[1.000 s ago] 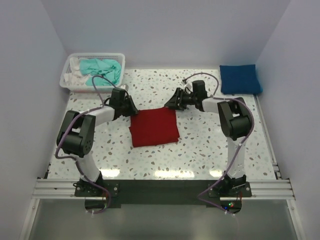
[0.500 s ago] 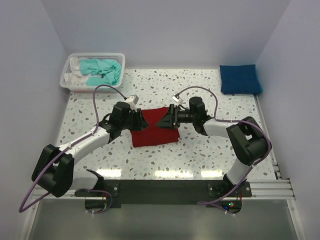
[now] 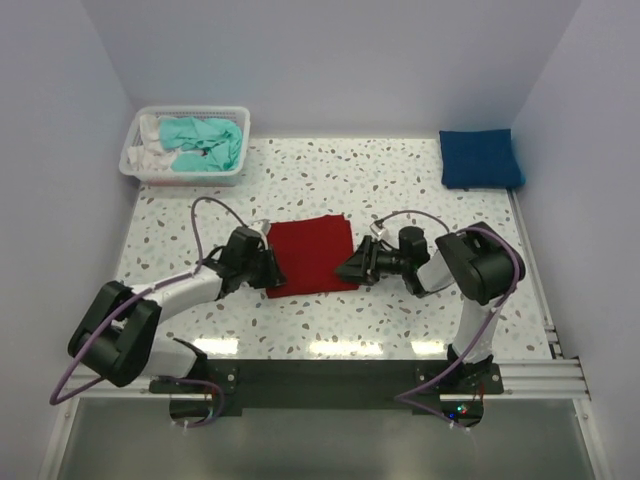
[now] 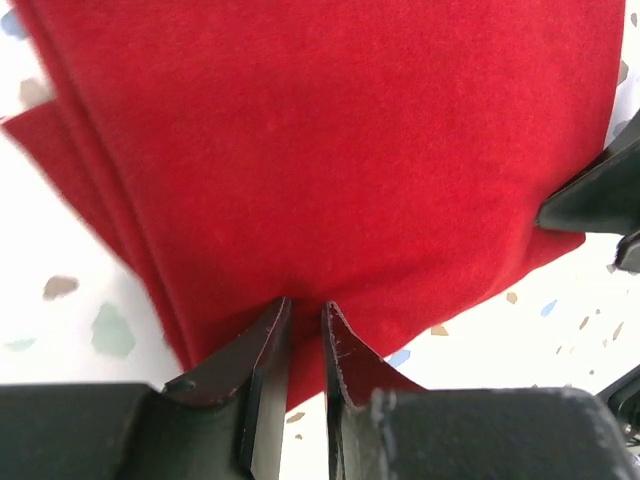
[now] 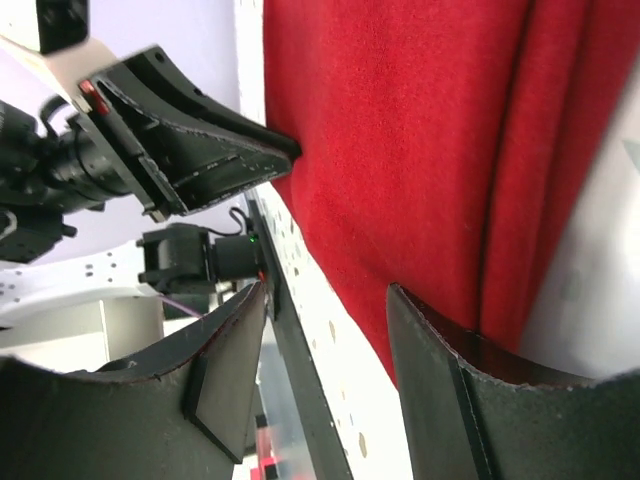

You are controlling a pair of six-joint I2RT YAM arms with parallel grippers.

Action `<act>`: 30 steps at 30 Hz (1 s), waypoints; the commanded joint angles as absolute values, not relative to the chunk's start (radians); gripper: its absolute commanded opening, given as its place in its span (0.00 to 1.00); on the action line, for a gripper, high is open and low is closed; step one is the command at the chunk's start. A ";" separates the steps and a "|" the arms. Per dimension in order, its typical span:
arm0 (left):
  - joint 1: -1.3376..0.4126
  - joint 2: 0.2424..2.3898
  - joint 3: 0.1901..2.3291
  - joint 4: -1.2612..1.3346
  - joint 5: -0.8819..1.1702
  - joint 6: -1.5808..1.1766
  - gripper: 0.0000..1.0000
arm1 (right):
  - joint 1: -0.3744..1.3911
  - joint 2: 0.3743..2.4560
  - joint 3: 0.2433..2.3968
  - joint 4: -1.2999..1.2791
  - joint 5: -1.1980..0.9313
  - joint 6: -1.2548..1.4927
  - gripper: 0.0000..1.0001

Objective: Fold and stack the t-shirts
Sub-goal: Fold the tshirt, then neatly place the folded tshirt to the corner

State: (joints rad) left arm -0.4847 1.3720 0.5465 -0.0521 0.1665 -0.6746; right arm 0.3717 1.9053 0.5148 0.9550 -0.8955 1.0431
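The deep red t-shirt [image 3: 311,254] lies folded into a square at the table's middle. My left gripper [image 3: 271,269] is at its near left corner. In the left wrist view its jaws [image 4: 305,303] are closed to a narrow gap on the red cloth's [image 4: 330,150] edge. My right gripper [image 3: 349,270] is at the near right corner, open. One finger [image 5: 440,340] lies over the red cloth [image 5: 400,130], the other beside it. The royal blue t-shirt [image 3: 480,158] lies folded at the far right. The teal t-shirt [image 3: 205,141] lies crumpled in the basket.
The white mesh basket [image 3: 186,170] stands at the far left corner with white cloth beside the teal shirt. Walls close in the left, right and far sides. The metal rail [image 3: 320,375] with both arm bases runs along the near edge.
Both grippers have moved from the red shirt's far corners over it to its near corners. The shirt's outline looks unchanged.
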 commanded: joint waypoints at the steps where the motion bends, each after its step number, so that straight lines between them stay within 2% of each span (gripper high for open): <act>1: -0.482 1.296 0.514 -0.145 0.110 -0.686 0.24 | 0.362 1.918 0.457 1.185 -0.876 1.126 0.56; 5: -0.482 1.169 0.502 -0.170 0.107 -0.693 0.27 | 0.380 1.812 0.443 1.203 -0.871 1.189 0.56; 12: -0.483 1.084 0.445 -0.109 0.118 -0.719 0.29 | 0.469 1.701 0.582 0.952 -0.813 1.105 0.57; 16: -0.482 1.163 0.390 -0.054 0.135 -0.773 0.26 | 0.503 1.787 0.669 0.942 -0.814 1.092 0.57; 20: -0.482 1.250 0.341 -0.032 0.133 -0.830 0.22 | 0.500 1.928 0.660 1.055 -0.810 1.129 0.57; 26: -0.471 1.235 0.310 -0.069 0.106 -0.859 0.17 | 0.440 2.071 0.571 1.127 -0.819 1.100 0.56; 30: -0.466 1.189 0.316 -0.121 0.081 -0.854 0.17 | 0.408 2.050 0.528 1.259 -0.851 1.186 0.56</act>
State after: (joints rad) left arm -0.4755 1.2026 0.3531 0.0086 0.1467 -0.8555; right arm 0.4416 2.0373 0.5808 1.1736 -0.8516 1.1732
